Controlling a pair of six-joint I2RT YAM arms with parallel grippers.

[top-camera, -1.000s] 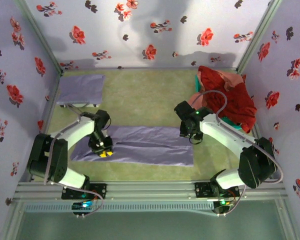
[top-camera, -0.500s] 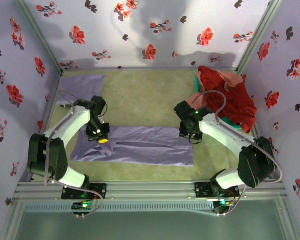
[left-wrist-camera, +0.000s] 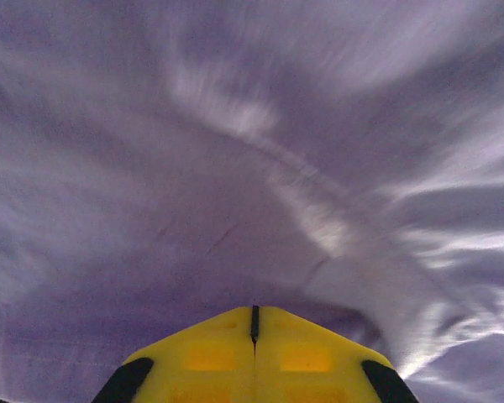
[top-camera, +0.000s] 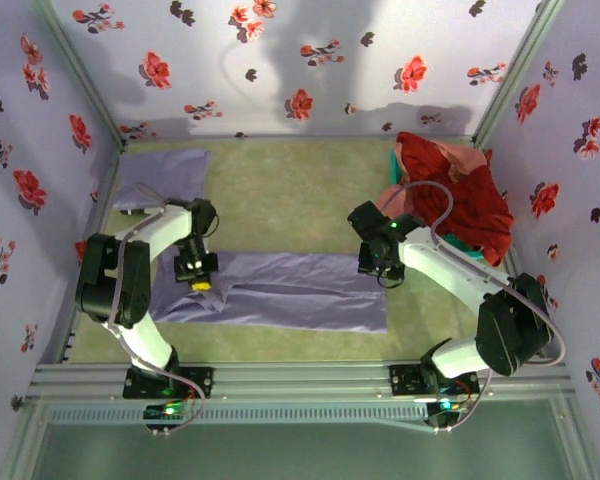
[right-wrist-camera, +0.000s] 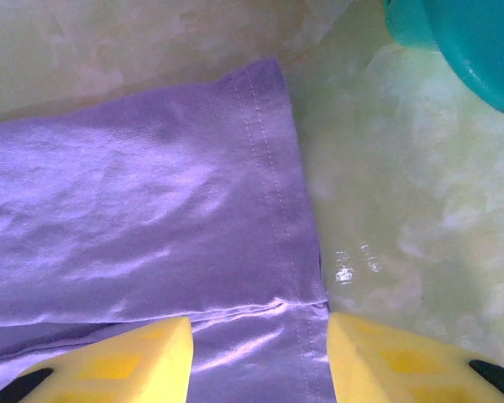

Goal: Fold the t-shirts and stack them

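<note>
Green table mat point(top-camera: 280, 190), floral-print walls point(top-camera: 280, 60), teal basket point(right-wrist-camera: 470, 42) at the right, metal rail point(top-camera: 300, 380) along near edge

We read the lavender t-shirt point(right-wrist-camera: 151, 193) as thin cloth: slight sheen, stitched hem, soft creases. Table point(right-wrist-camera: 420, 218) top is matt, fuzzy, mottled green. Basket point(right-wrist-camera: 470, 42): smooth teal plastic, semi-gloss. Right gripper point(right-wrist-camera: 260, 361) fingers point(right-wrist-camera: 118, 365): yellow moulded plastic, matt. Red shirts point(top-camera: 470, 200) at the far right corner: dull soft cloth. Rail point(top-camera: 300, 380) along the near edge: ribbed bare metal.

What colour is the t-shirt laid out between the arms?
The t-shirt is plain lavender-purple, clearest in the right wrist view.
</note>
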